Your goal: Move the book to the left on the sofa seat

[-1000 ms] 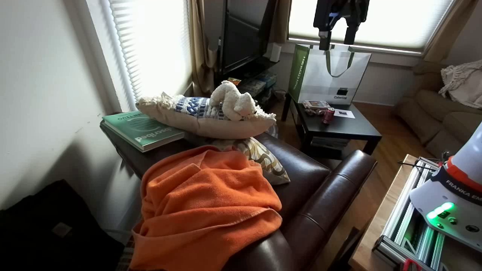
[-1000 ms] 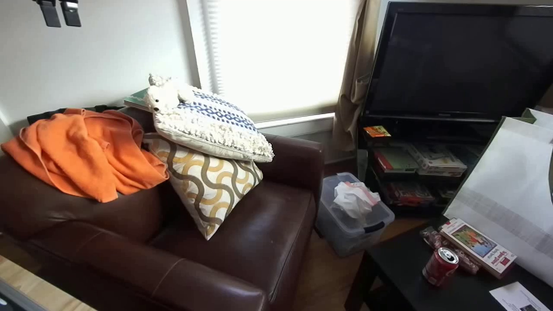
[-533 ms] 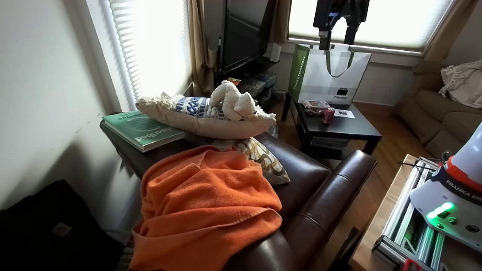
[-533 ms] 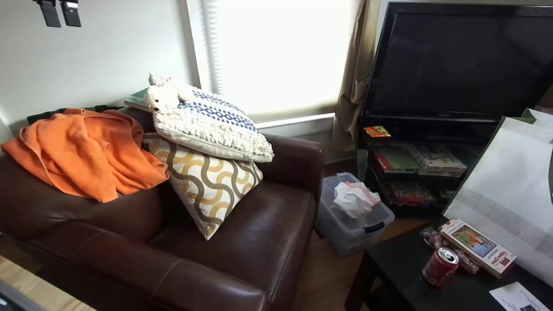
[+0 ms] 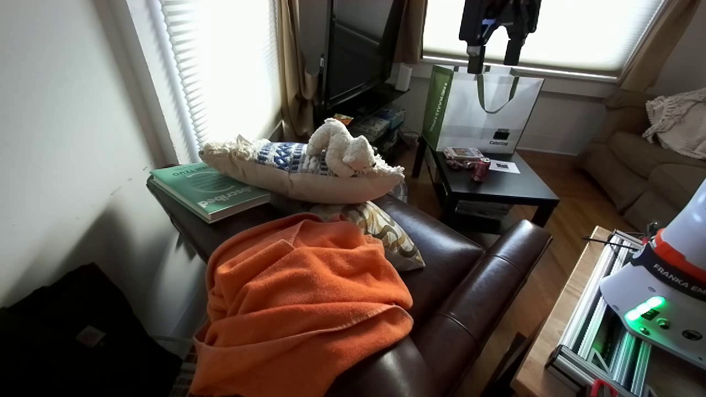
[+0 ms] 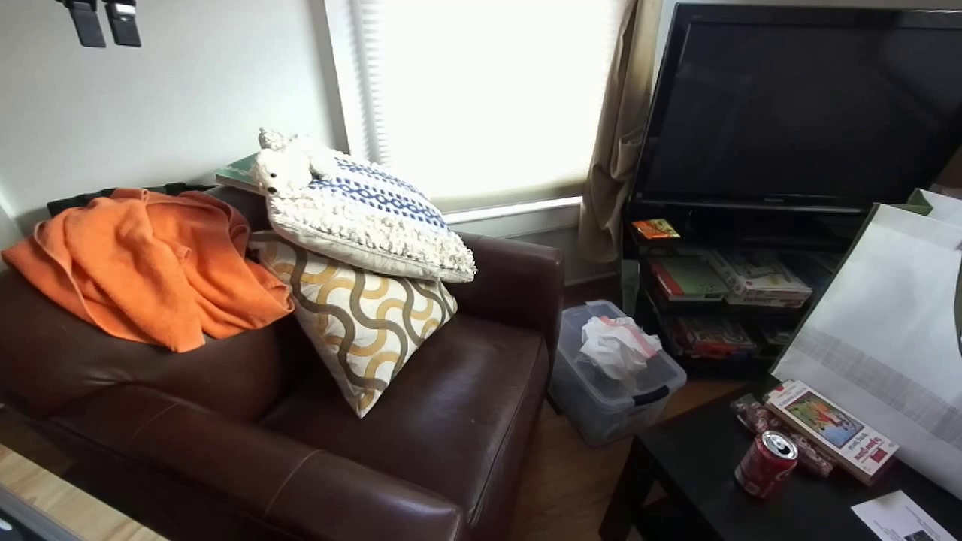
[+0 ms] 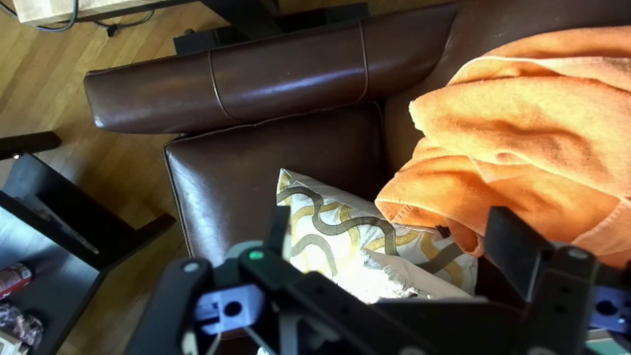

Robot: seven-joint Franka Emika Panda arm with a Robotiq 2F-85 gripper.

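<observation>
Nearest in an exterior view: orange blanket [image 5: 303, 303], heaped over the sofa back [image 6: 210, 383] toward its near corner. Judged a snag hazard; a low approach could hook its folds. Next, the book [image 5: 208, 190] lay flat on top at the far corner, one edge toward the wall [image 5: 71, 138], not down on the sofa seat [image 6: 436, 398]. Main risk: a push wallward could send it over the rear edge, as the glossy leather would probably give little grip. Being flat-lying, it might also let the jaws skid off the cover. The fringed end of the long cushion [image 5: 303, 187] overlapped the book's far edge; pressing on it or merely beside, could not tell. If pressing, dragging the book would likely tip the cushion and spill the stuffed toy [image 5: 343, 151]. Beyond: jaws spread wide, holding nothing, well apart from the book. Farthest: table [image 5: 524, 190], white bag [image 5: 477, 124] toward its far edge, red can [image 5: 481, 170] between bag and near edge; a careless swing could topple either.
</observation>
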